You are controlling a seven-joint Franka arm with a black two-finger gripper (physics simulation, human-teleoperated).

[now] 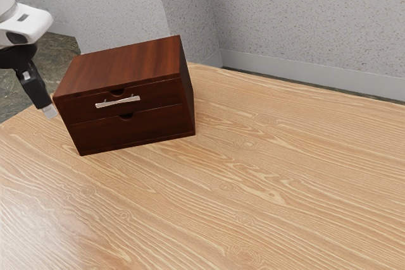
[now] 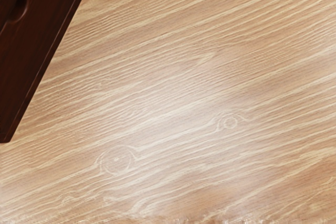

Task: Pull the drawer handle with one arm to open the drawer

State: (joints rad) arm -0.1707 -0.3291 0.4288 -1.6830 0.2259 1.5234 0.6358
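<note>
At the far left of the exterior view, the arm's black gripper (image 1: 48, 109) hangs low, just beside the left front corner of a dark wooden cabinet (image 1: 126, 61). Whether it is open or closed cannot be told from this angle. It holds nothing.

To its right, in the upper-left part of the frame, the silver handle (image 1: 118, 101) lies flat across the top drawer (image 1: 158, 93), which looks flush with the cabinet front, so the pull appears not yet begun. A second drawer (image 1: 139, 128) sits below it.

The step in hand seems to be the approach. It would go best if the gripper came round the corner to face the drawer front, closed on the middle of the bar from above and below, then drew straight out along the drawer's travel. An off-centre or slanted pull could turn the cabinet on the table (image 1: 285, 175) instead of sliding the drawer.

In the wrist view, the cabinet's dark front (image 2: 31, 40) slants past one side of the hand, with bare table (image 2: 199, 103) beneath.

Further right in the exterior view, open tabletop stretches in front of the cabinet, giving ample room for the pull. The wall (image 1: 304, 11) stands well behind.
</note>
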